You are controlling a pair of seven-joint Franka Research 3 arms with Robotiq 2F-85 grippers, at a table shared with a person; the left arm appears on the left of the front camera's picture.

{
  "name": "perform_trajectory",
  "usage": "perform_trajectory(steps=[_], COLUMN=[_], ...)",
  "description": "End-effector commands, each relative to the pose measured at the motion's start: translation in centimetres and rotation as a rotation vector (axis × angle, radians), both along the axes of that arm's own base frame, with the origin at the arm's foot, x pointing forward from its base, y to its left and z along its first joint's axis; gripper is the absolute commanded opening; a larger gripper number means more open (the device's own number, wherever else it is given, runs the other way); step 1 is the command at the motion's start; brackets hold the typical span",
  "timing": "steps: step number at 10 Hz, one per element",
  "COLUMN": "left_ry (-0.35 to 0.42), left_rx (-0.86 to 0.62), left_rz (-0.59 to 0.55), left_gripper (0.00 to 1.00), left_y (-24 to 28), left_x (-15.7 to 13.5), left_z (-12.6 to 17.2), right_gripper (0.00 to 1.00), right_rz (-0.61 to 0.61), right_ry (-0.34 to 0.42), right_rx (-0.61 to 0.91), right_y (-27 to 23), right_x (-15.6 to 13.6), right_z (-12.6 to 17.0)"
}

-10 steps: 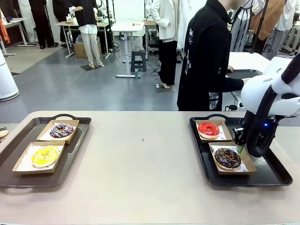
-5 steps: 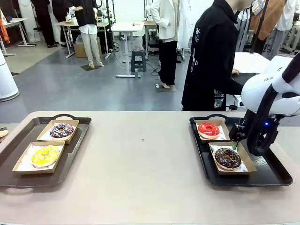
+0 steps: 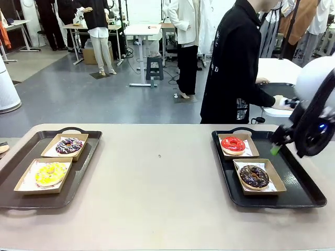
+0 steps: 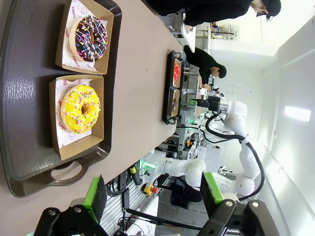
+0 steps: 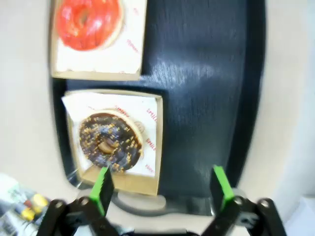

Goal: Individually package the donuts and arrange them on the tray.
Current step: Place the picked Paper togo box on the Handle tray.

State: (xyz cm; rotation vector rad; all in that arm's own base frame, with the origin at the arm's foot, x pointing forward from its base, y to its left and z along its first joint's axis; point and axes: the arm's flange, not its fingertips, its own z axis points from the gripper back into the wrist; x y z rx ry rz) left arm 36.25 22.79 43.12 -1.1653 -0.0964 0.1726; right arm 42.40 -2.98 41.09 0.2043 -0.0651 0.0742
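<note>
Green-padded right gripper (image 5: 160,189) hangs open and empty above the tray (image 5: 206,98), chocolate donut (image 5: 110,142) just beyond its left finger.

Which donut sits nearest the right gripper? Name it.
The dark chocolate donut, in the near box on the right tray. The right gripper hangs open just beyond it; the red donut lies farther left.

You get bright, even overhead light in the front view, sharp except for the blurred right arm and gripper, with faint shadows on the beige desk (image 3: 157,178). Your right wrist view is soft with motion blur, and a pale glare streak lies on the glossy dark rectangular tray (image 5: 197,73). Your left wrist view bends lines near its edges.
</note>
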Motion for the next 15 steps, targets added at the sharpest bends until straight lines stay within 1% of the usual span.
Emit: perform_trajectory(steps=[1, 2, 3, 5, 7, 9, 10, 11, 12, 14, 15], left_ry=[-0.007, -0.007, -0.007, -0.007, -0.007, -0.007, -0.007, -0.007, -0.007, -0.007, -0.007], left_rx=[-0.004, -0.004, -0.004, -0.004, -0.004, -0.004, -0.004, -0.004, -0.004, -0.004, -0.004], left_rz=[-0.005, -0.005, -0.005, -0.005, -0.005, -0.005, -0.005, -0.005, -0.005, -0.005, -0.005], left_gripper=[1.0, 1.0, 1.0, 1.0, 1.0, 1.0, 1.0, 1.0, 1.0, 1.0, 1.0], left_y=[0.2, 0.2, 0.2, 0.2, 0.2, 0.2, 0.2, 0.2, 0.2, 0.2, 0.2], left_x=[-0.2, -0.2, -0.2, -0.2, -0.2, -0.2, -0.2, -0.2, -0.2, -0.2, -0.2], left_z=[0.3, 0.3, 0.3, 0.3, 0.3, 0.3, 0.3, 0.3, 0.3, 0.3, 0.3], right_gripper=[1.0, 1.0, 1.0, 1.0, 1.0, 1.0, 1.0, 1.0, 1.0, 1.0, 1.0], right_rz=[0.066, 0.095, 0.141, 0.151, 0.053, -0.03, -0.078, -0.171, -0.21, -0.224, -0.242], right_ry=[0.044, 0.077, 0.074, 0.055, -0.018, -0.057, -0.058, -0.072, -0.071, -0.058, -0.071], right_rx=[0.259, 0.389, 0.531, 0.757, 0.917, 0.985, 1.003, 1.024, 1.039, 1.038, 1.038], right_y=[-5.3, -7.9, -10.6, -15.5, -19.8, -22.5, -23.4, -24.4, -24.9, -25.4, -25.6], right_x=[1.5, 1.4, 1.2, -0.2, -1.7, -3.0, -3.2, -3.4, -3.5, -3.8, -3.9], right_z=[3.3, 4.4, 5.3, 5.3, 3.6, 0.5, -1.0, -3.0, -4.5, -5.9, -6.1])
